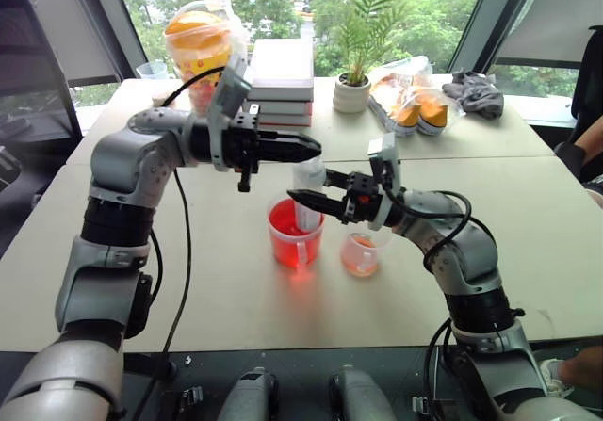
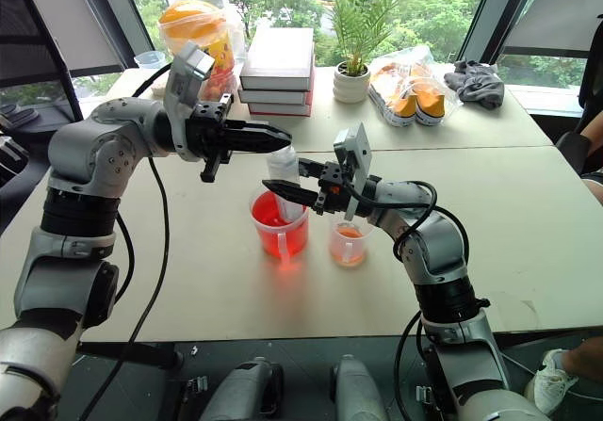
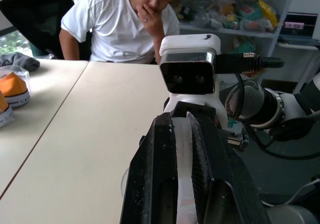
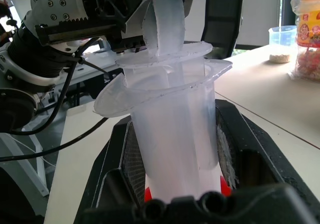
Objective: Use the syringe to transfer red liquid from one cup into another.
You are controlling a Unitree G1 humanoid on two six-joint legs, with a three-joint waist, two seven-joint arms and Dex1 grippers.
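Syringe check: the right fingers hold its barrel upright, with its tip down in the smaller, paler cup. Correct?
Not quite. In the left eye view, the syringe stands with its tip in the larger red cup, not the smaller cup beside it. The right fingers do hold its barrel upright.

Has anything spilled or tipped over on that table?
Nothing stands out. Both cups, the red one and the smaller one, stand upright on a dry table, and the syringe is upright over the red one.
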